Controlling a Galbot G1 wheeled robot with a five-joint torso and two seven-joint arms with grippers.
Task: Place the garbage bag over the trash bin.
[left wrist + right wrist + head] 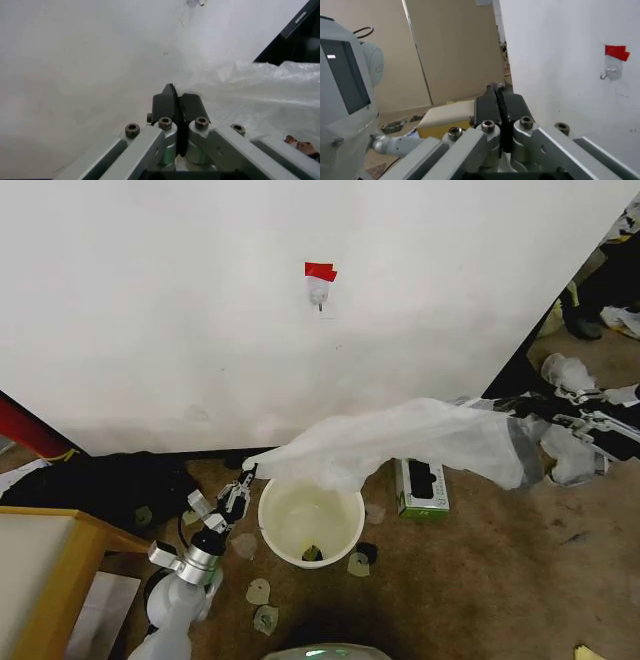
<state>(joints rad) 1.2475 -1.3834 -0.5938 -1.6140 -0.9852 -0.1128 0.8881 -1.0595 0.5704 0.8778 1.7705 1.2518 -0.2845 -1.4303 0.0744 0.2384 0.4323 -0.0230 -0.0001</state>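
The trash bin [311,523] is a round cream-white bucket standing upright on the brown floor, with a small dark scrap at its bottom. The garbage bag [400,442] is thin wrinkled white film, stretched in the air above the bin's far rim and off to the right. My left gripper [243,478] is at the bin's left rim, shut on the bag's left tip. In the left wrist view the fingers [164,103] are pressed together beside the film [255,93]. My right gripper [554,404] holds the bag's right end up, the film hanging below it. Its fingers [512,107] are closed.
A small green and white box [422,487] lies just right of the bin. A wooden table [45,580] stands at the near left, with dark clutter [110,485] behind it. Paper scraps [258,591] dot the floor near the bin. The white wall [300,360] carries a hook with red tape [320,280].
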